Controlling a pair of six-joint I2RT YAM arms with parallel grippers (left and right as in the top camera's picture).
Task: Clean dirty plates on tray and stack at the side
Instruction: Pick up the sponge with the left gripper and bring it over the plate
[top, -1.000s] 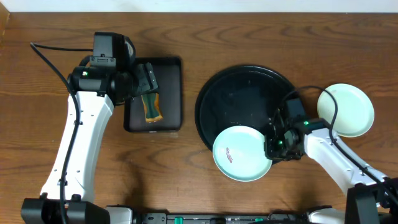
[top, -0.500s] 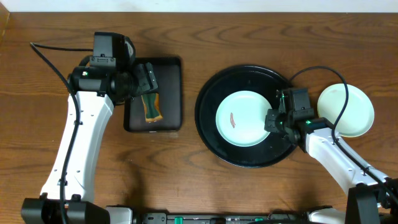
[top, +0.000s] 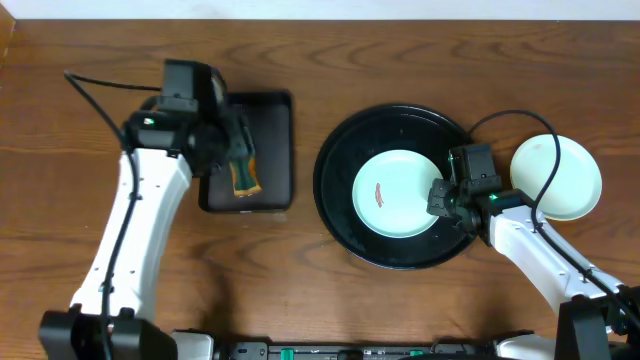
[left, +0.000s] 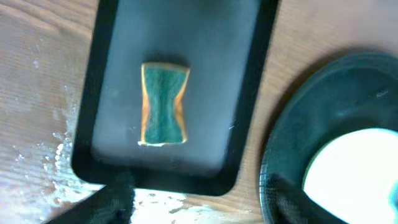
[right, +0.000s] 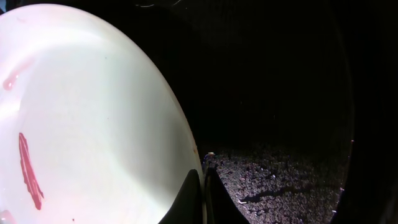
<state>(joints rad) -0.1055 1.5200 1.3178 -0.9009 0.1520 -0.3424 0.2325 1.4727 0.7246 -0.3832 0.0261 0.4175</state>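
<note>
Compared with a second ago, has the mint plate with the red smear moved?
Yes. The mint plate has slid up the overhead view, from overhanging the near rim of the round black tray to lying wholly inside it.

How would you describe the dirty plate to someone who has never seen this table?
Find the large round black tray on the wooden table. One mint plate lies inside it, with a red smear. The other plate sits outside, on bare wood to the right.
</note>
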